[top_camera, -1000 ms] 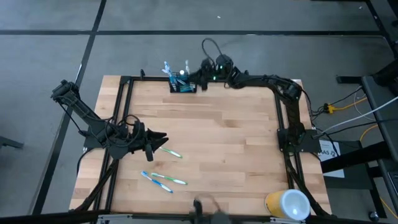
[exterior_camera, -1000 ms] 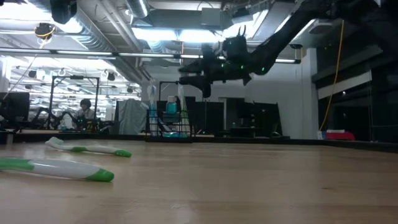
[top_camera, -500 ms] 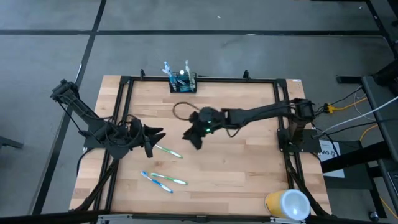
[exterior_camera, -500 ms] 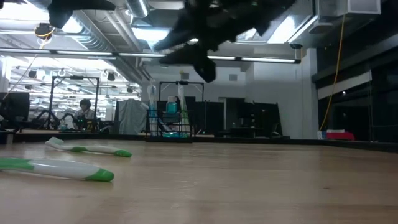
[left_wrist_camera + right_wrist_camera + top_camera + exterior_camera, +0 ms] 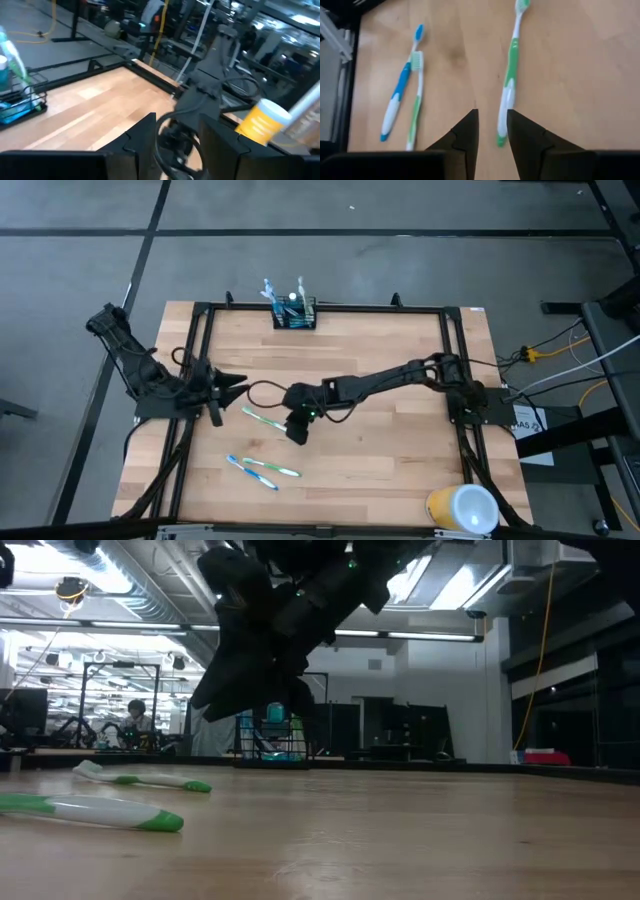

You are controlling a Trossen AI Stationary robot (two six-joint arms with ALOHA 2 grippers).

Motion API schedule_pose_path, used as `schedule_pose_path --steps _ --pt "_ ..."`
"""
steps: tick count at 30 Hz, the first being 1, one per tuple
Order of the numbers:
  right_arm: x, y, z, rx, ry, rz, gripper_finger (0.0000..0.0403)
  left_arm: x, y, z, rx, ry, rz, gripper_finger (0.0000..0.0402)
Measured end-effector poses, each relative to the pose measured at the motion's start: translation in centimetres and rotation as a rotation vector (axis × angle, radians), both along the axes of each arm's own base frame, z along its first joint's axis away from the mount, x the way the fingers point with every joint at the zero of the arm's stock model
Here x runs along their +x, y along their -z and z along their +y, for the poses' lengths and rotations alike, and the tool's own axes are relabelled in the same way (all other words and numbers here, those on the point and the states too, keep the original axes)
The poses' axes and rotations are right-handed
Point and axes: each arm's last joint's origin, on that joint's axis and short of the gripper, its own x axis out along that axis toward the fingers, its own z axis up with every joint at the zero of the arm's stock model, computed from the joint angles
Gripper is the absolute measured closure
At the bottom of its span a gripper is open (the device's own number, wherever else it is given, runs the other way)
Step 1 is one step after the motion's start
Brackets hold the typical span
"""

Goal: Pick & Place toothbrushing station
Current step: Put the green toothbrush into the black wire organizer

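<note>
Three brushes not yet stowed: a blue brush [image 5: 249,471] and a green brush [image 5: 273,469] lie together near the front edge of the table [image 5: 400,440], and a third brush [image 5: 265,421] lies just beyond them with the right gripper [image 5: 297,432] hovering right beside it, fingers apart with a narrow gap, clamped on nothing. The left gripper [image 5: 236,381] waits near the left rail, fingers apart and empty. The caddy [image 5: 295,315] sits at the far edge with two brushes already standing in it, so roughly two of five look done; the next pick looks like the third brush.
</note>
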Motion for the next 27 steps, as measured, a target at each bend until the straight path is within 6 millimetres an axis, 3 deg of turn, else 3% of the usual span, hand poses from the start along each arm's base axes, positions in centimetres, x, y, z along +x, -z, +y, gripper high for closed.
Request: schedule_pose_path --steps 16,27 --pt "0.2 1.5 1.0 -0.012 -0.019 0.013 0.0298 -2.7 -2.3 1.0 0.049 0.076 -0.036 0.0261" --pt "0.5 4.2 1.2 0.014 -0.058 0.060 0.0298 -3.1 -3.1 1.5 0.069 0.079 -0.065 0.0261"
